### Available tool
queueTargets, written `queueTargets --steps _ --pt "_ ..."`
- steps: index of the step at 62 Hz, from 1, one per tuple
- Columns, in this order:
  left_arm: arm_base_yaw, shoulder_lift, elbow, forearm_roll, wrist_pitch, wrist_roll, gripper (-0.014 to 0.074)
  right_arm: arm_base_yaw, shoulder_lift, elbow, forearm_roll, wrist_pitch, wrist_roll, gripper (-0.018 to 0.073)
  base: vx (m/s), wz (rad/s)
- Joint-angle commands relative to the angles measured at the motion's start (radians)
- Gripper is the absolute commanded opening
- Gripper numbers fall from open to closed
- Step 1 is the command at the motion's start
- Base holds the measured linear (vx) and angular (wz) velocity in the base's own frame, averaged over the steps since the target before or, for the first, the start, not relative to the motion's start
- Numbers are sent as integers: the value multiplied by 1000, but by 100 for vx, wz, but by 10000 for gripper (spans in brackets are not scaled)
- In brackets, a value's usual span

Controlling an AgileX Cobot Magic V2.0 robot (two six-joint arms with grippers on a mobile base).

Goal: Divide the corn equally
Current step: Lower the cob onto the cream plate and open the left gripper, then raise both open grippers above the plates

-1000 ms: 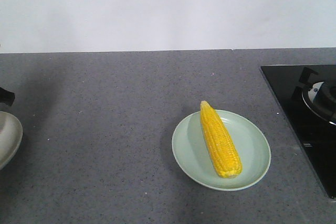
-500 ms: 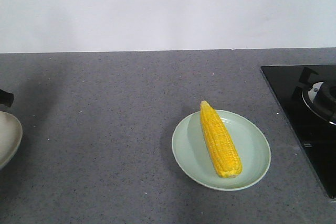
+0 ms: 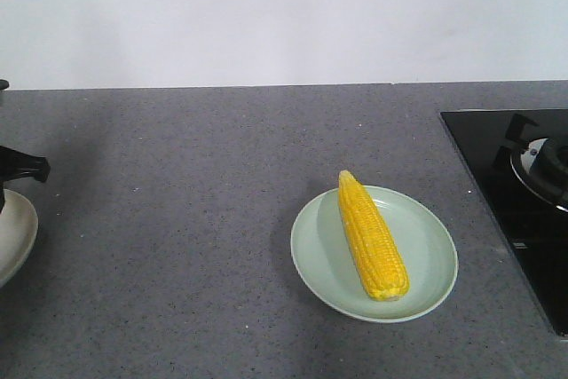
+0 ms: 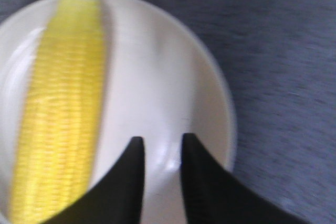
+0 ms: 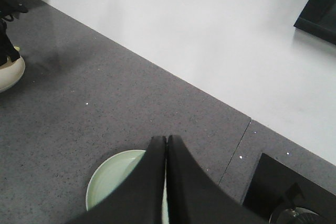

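At the far left of the front view, the edge of a white plate (image 3: 16,235) is seen on the grey counter (image 3: 177,219), with the black tip of the left gripper (image 3: 27,167) showing just above it. In the left wrist view that plate (image 4: 173,77) fills most of the picture, and 1 cob of corn (image 4: 60,114) is laid lengthwise along its left side, its pale end toward the far rim. The left gripper (image 4: 161,148) is held over the plate with its jaws slightly parted and nothing between them; the cob is set to the left of the jaws, beside the left finger, and whether it is touched cannot be told through the blur.

Further right in the front view, a second cob (image 3: 371,235) is laid on a pale green plate (image 3: 435,255), its point over the far rim. In the right wrist view the right gripper (image 5: 166,140) is seen above that plate (image 5: 107,177) with its jaws pressed together and empty. At the far right a black stove top (image 3: 519,201) is set into the counter
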Motion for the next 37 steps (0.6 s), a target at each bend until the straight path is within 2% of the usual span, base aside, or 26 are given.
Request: queueTargets --steps 1,9,16,27,37 --pt "-4 -90 -23 -108 -32 68 -9 -3 5 -18 14 -104 -2 -4 0 0" --pt "-4 -179 -23 -246 -118 123 -8 -3 2 11 14 -179 -4 -4 0 0" --pt "-4 -274 -23 -318 -172 181 -8 -3 -14 106 19 -249 -7 -4 0 0" --pt "-4 -467 8 -383 -216 321 -8 -3 -111 357 53 -364 -25 -4 0 0" --pt "-4 -691 191 -438 -318 373 -8 -3 -251 613 44 -492 -28 -4 0 0"
